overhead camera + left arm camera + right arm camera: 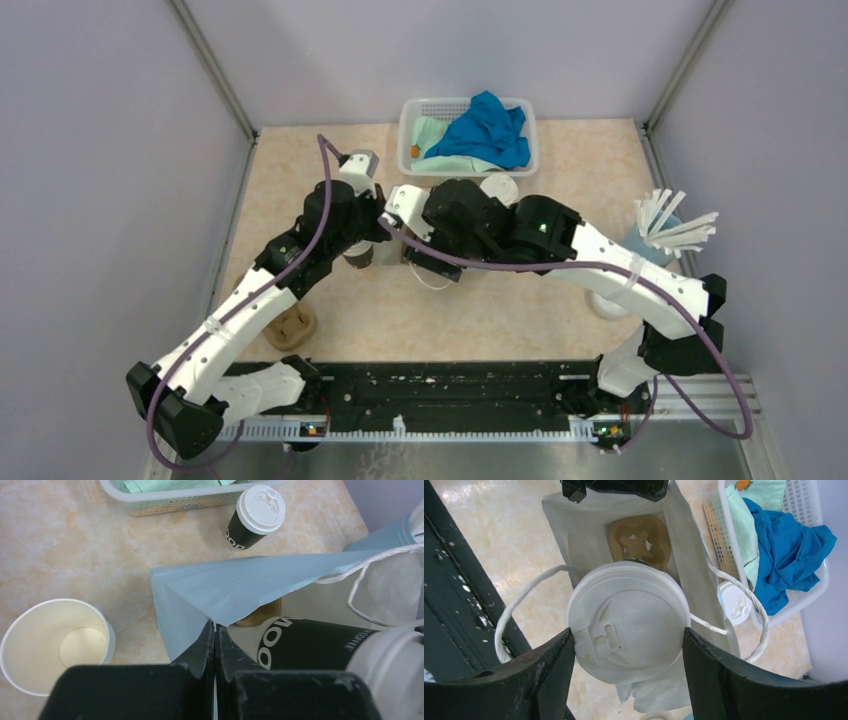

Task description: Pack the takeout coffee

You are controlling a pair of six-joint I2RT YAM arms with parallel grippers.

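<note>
The right end effector (627, 640) clamps a coffee cup (310, 640), likely light and crushable, beside its stiffer lid (644, 605). The left end effector (215, 630) pinches the bag (240, 590) edge.

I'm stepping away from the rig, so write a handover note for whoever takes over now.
Left tool: shut on the paper bag, holding it open.
Right tool: shut on a lidded coffee cup at the bag's mouth, over the tray inside.
Second lidded cup stands by the basket; an open cup has no lid.
Done: no cup seen in the tray. Left: lower this one, then the rest.
</note>
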